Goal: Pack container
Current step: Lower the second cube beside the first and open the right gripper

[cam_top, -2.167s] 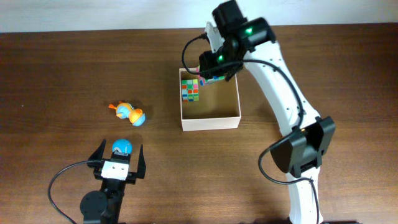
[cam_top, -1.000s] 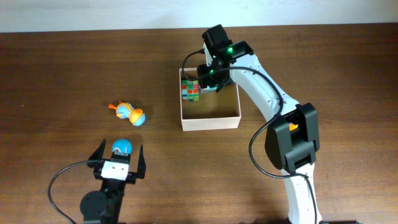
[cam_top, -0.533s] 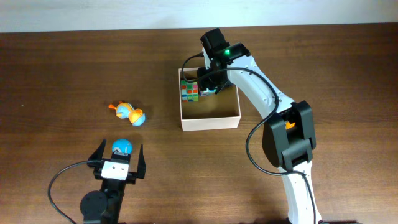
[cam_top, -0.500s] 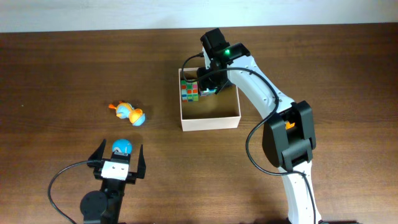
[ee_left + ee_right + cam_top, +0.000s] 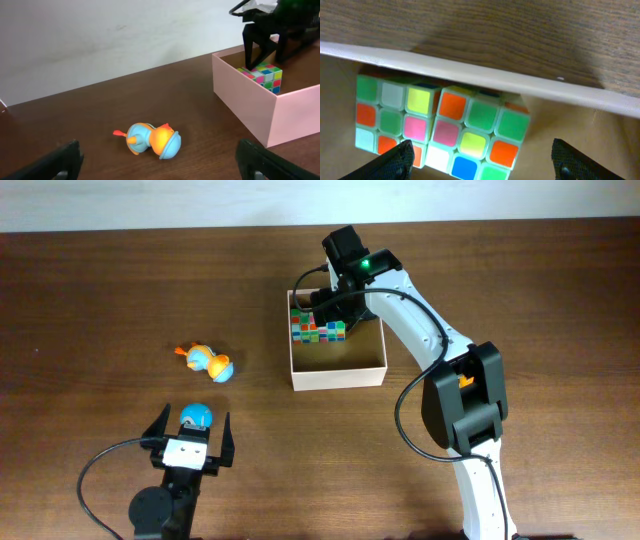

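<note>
- Hangs the right gripper (image 5: 482,159) over one corner of the container (image 5: 340,376), jaws spread wide and clamped on nothing.
- Shows two puzzle cubes directly under those jaws: first cube (image 5: 390,120) and second cube (image 5: 475,132), touching side by side, both against the wall just beyond the fingertips.
- Probably packed tight into that corner on purpose, to leave the tan floor behind the jaws free for more toys.
- Rests the left gripper (image 5: 162,167) fully open and empty, aimed at the duck toy (image 5: 150,140) lying ahead of its jaws; container further ahead, toward the right finger.
- From above, puts a small blue ball (image 5: 195,416) between the left jaws; hidden in the wrist view, so impossible to tell if touched.
</note>
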